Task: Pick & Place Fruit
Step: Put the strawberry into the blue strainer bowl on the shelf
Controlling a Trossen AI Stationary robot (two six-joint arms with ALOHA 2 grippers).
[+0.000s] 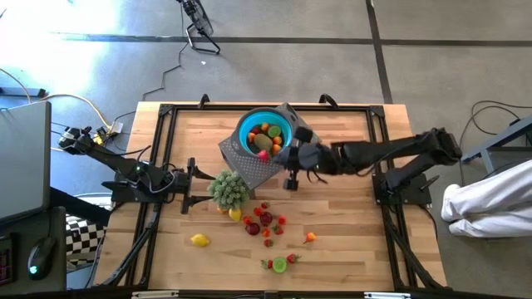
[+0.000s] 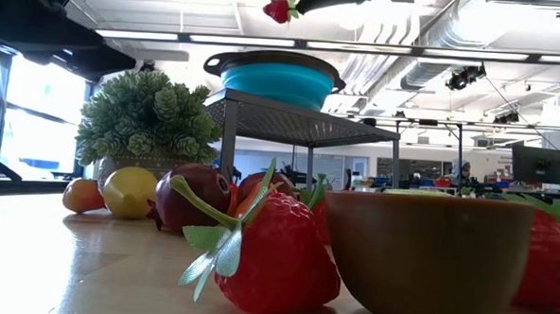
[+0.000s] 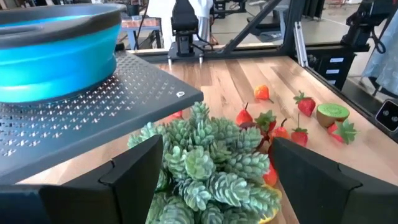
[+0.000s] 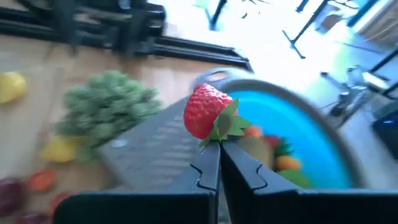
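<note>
Right gripper [image 4: 217,152] is clenched only on the leaf of a red plastic strawberry [image 4: 206,112] held near the blue collapsible bowl's rim [image 4: 323,124], so slippage short of it is risked.

overhead, tabletop, two wrist views; shared blue bowl [image 1: 264,131]

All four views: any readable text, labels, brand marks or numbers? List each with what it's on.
None readable in any view.
Small pale mark on the perforated metal stand under the blue bowl: too small to read.
Monitors in the room behind the table, low view: too blurred to read.
Fruit, plant and wooden table: no lettering shows.
</note>
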